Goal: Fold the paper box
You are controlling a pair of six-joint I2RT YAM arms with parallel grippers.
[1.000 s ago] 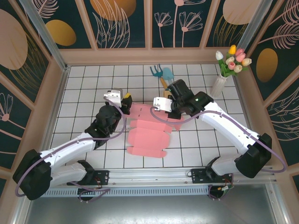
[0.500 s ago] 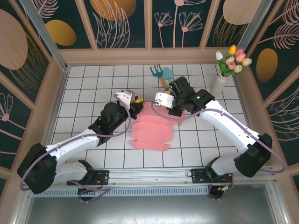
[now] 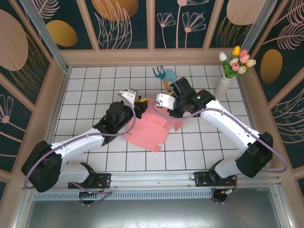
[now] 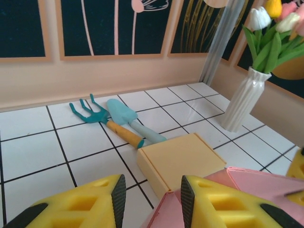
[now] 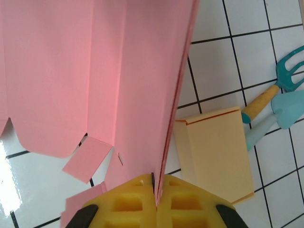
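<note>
White tiled table [image 3: 95, 80]: serves as the work surface. The flat pink paper box blank [image 3: 147, 128] lies near its centre between the two arms. The far edge is lifted off the tiles and the near end trails toward the bases. No panel is seen locked, so folding is judged to be at an early stage.

Right gripper [image 5: 154, 187]: closed tight on the raised edge of the pink sheet, which is pinched between its yellow pads.

Left gripper [image 4: 153, 190]: jaws are partly parted, with tiles visible through the gap. The pink corner sits just beside one finger, and nothing is seen clamped.

Small tan cardboard box [image 5: 216, 152]: rests just beyond the lifted edge. The white ribbed vase of tulips [image 4: 242, 102] stands further off, and the teal hand rake [image 4: 90, 111] and trowel [image 4: 123, 114] lie behind the tan box.

Risks noted — a single pinch may tear or slip the thin sheet if it is pulled. An unsupported panel could crease off its score line. A forward sweep could shove the tan box into the tools.
</note>
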